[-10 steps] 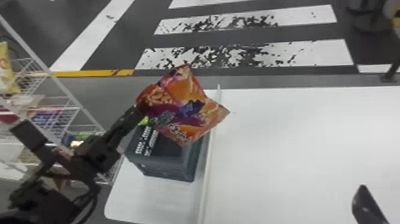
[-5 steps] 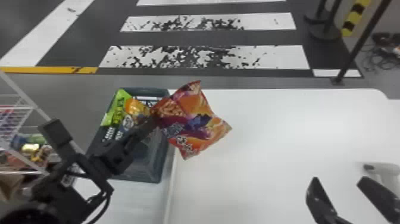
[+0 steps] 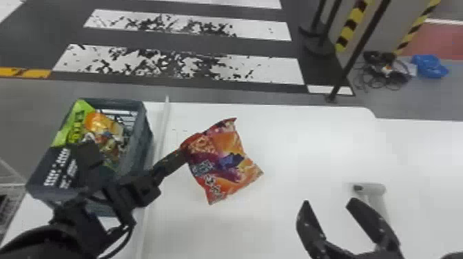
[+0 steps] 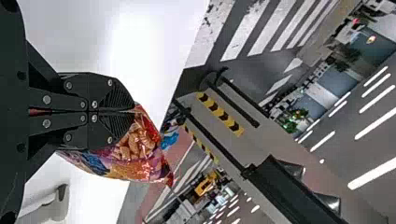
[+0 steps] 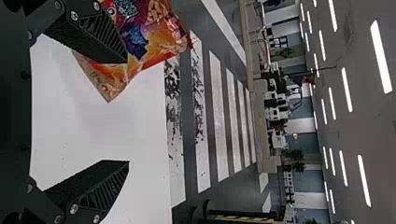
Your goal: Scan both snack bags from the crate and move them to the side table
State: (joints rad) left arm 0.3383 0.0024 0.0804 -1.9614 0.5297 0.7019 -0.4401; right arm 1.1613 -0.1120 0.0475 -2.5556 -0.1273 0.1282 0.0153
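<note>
The left gripper (image 3: 184, 155) is closed on the red bag (image 3: 224, 165), held above the white surface (image 3: 303, 148) beside the crate (image 3: 142, 144), where green and orange packaging (image 3: 103, 125) lies. The right gripper (image 3: 329, 203) is wide open, holding nothing.

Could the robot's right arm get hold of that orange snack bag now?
Probably, yes: the right gripper is open near the bag, with nothing visible between them. The left gripper holds the opposite side, leaving the near edge free.
</note>
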